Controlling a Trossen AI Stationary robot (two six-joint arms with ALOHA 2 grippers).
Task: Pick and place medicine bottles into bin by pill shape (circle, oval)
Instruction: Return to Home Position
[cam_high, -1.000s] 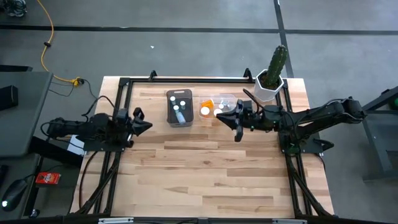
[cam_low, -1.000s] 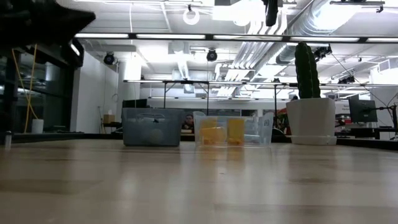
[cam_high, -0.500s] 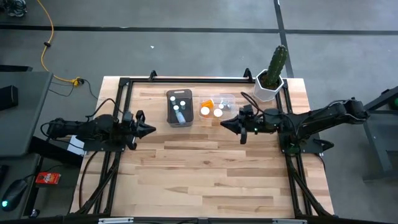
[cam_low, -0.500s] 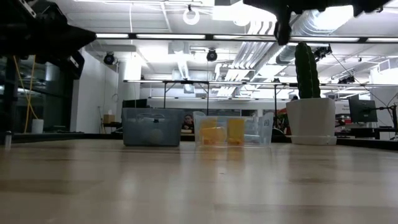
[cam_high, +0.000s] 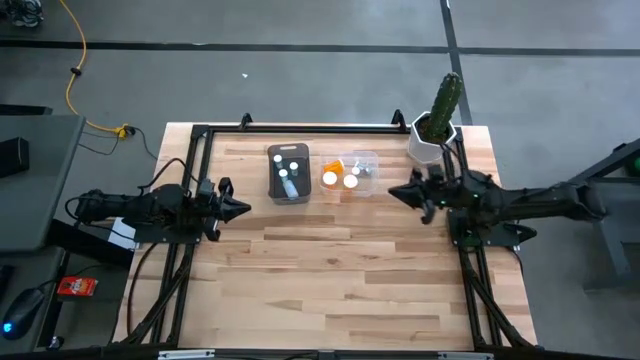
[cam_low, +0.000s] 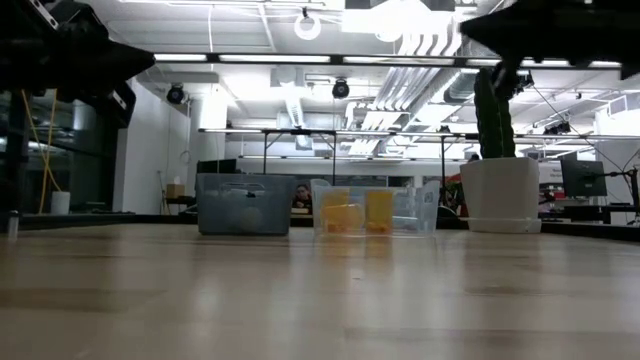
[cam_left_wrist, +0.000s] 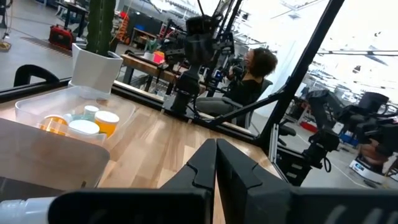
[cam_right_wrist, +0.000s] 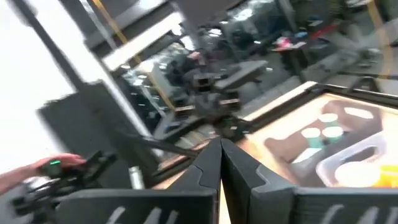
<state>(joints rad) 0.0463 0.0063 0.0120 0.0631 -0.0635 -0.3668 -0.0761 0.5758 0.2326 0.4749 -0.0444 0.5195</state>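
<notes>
A grey bin (cam_high: 288, 186) at the table's far middle holds clear-bluish medicine bottles with white caps (cam_high: 291, 164). Beside it on the right, a clear bin (cam_high: 364, 160) holds orange bottles (cam_high: 330, 178), which also show in the left wrist view (cam_left_wrist: 107, 120). My left gripper (cam_high: 244, 208) is shut and empty above the table, left of the grey bin. My right gripper (cam_high: 394, 192) is shut and empty, to the right of the clear bin. Both wrist views show the fingers closed together, the left gripper's (cam_left_wrist: 216, 149) and the right gripper's (cam_right_wrist: 220, 146).
A white pot with a green cactus (cam_high: 433, 138) stands at the far right corner, just behind my right arm. A black frame rail (cam_high: 300, 127) runs along the table's far edge. The bare wooden tabletop (cam_high: 330, 270) spreads across the near half.
My right gripper has drawn back from over the clear bin toward the table's right edge, empty. The bins and the bottles have stayed where they were.
</notes>
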